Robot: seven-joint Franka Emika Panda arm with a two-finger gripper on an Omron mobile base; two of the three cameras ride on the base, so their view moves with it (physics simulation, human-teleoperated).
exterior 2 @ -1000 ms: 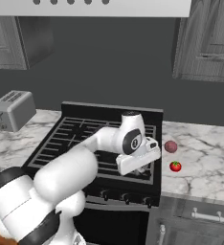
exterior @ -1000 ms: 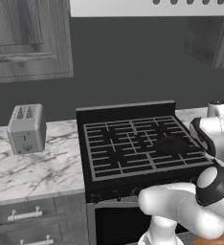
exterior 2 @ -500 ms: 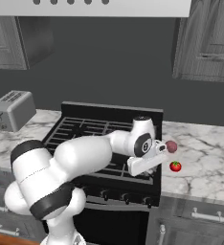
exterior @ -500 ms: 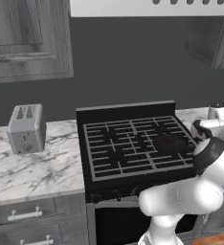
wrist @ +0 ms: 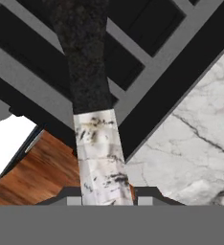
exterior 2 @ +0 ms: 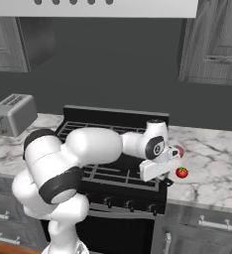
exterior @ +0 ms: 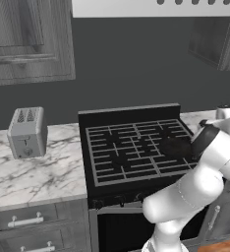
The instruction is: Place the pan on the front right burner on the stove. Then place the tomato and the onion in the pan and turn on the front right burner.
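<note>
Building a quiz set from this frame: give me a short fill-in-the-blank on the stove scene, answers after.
1. The gripper is shut on the pan's ____.
2. The tomato lies on the marble counter to the ____ of the stove.
3. The toaster stands on the counter to the stove's ____.

Missing words: handle; right; left

Place: you are looking at a rendered home kitchen.
Cooker: a black gas stove with grid grates (exterior: 136, 147) stands between the counters, with knobs on its front and an oven door below.
Counters: white marble worktop with grey veins (exterior: 33, 172) runs on both sides of it.
Storage: dark grey wood-grain wall cupboards (exterior 2: 214, 42) hang above; drawers with metal bar handles (exterior: 26, 221) sit beneath.
Appliance: a grey two-slot toaster (exterior: 27, 132) stands on your left counter.
Overhead: a pale extractor hood (exterior 2: 113, 7) hangs over the grates.
</note>
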